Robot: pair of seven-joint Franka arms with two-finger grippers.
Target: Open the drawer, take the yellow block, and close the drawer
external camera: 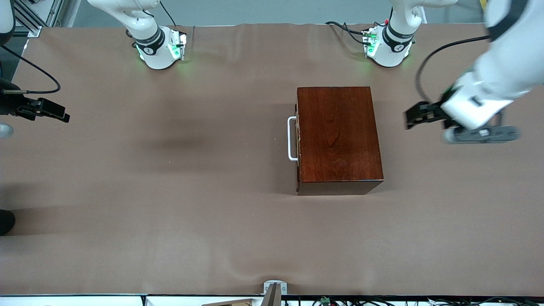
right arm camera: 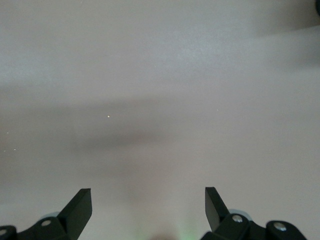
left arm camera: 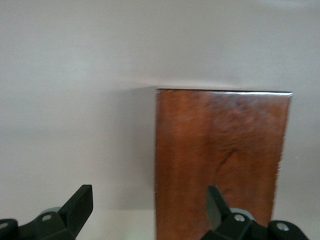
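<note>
The dark reddish-brown cabinet [external camera: 340, 136] stands mid-table, and its top also shows in the left wrist view [left arm camera: 220, 160]. The drawer is shut; only its white bar handle [external camera: 292, 138] sticks out, on the side facing the right arm's end. The yellow block is hidden. My left gripper [external camera: 411, 117] hangs over the table beside the cabinet, toward the left arm's end, open and empty [left arm camera: 148, 204]. My right gripper [external camera: 53, 111] hovers over bare table at the right arm's end, away from the cabinet, open with nothing between its fingers [right arm camera: 148, 204].
Both arm bases [external camera: 159, 46] [external camera: 389, 44] stand along the table's edge farthest from the front camera. A small grey bracket [external camera: 275, 290] sits at the nearest edge. The table top is brown.
</note>
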